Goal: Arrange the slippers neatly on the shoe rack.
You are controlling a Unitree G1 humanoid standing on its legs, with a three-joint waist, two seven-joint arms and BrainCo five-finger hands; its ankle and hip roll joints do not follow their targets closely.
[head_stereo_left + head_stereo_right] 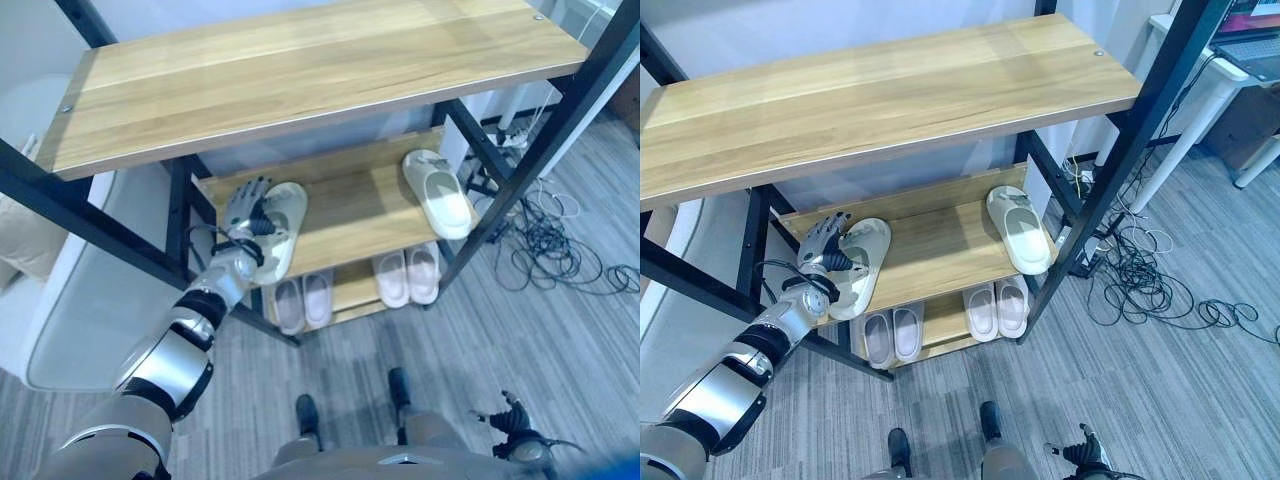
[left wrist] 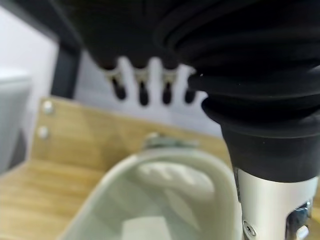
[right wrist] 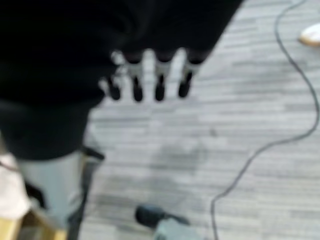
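On the middle shelf (image 1: 350, 205), left hand (image 1: 243, 212) (fingers straight) rests on the left slipper (image 1: 280, 228), long axis front-to-back.

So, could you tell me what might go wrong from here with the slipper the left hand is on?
1. The cream slipper overhangs the middle shelf's front edge, so a nudge from the left hand may tip it off.
2. Its mate lies far across the shelf, so the pair could stay split.
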